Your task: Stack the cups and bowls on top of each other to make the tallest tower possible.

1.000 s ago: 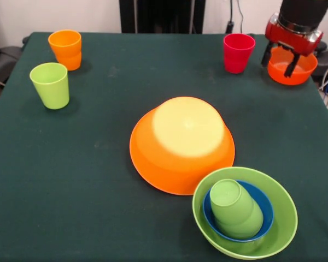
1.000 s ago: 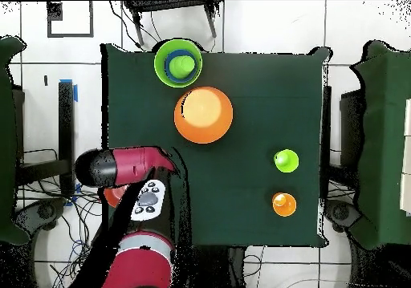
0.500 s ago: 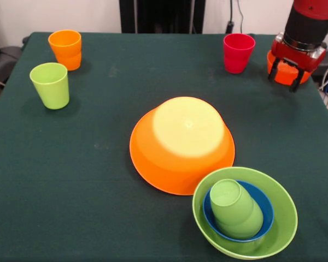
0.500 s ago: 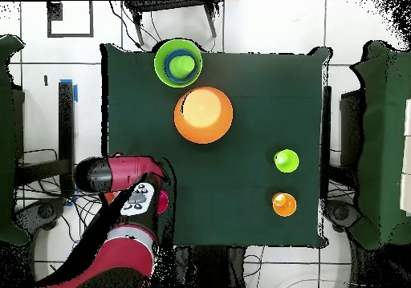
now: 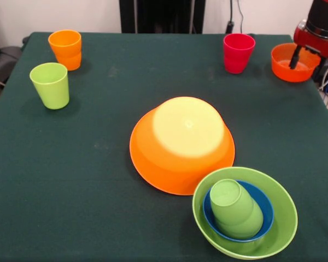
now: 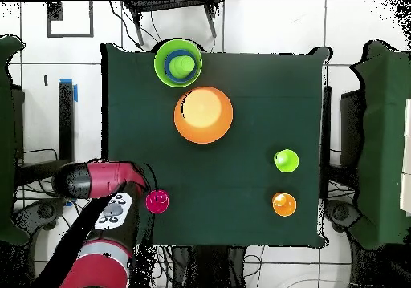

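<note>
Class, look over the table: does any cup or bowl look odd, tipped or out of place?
Two pieces are upside down: the large orange bowl at mid-table, and the green cup inside the blue bowl, which is nested in the light green bowl. Nothing looks spilled or damaged.

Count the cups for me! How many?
4: orange cup and lime green cup at one side, red-pink cup opposite, green cup upside down in the blue bowl.

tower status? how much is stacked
Done: only one nest, a green cup upside down in the blue bowl inside the light green bowl. In hand: nothing; the gripper hangs over the red-orange bowl. Left: the inverted orange bowl and three loose cups remain unstacked.
</note>
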`<state>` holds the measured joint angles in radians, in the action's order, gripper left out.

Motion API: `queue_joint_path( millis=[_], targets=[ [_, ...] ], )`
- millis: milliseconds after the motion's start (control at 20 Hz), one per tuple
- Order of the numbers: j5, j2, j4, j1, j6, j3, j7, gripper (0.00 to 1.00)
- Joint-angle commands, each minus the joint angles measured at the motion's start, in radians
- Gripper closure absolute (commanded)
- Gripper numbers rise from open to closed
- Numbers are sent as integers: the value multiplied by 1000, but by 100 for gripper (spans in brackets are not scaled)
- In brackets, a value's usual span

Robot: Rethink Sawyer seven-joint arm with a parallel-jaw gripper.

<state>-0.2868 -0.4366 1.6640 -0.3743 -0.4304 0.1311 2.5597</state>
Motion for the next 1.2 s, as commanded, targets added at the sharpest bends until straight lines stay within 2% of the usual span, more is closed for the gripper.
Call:
queue_joint_path(
  millis=[50,600,900,1200],
  targets=[
    [-68,9,7,-10,-91,-30,215,0],
    [-92,44,-14,-17,-70,-24,176,0],
    [-99,25,13,-53,-92,-1,202,0],
    [-113,57,60,-83,-40,5,214,0]
  ],
)
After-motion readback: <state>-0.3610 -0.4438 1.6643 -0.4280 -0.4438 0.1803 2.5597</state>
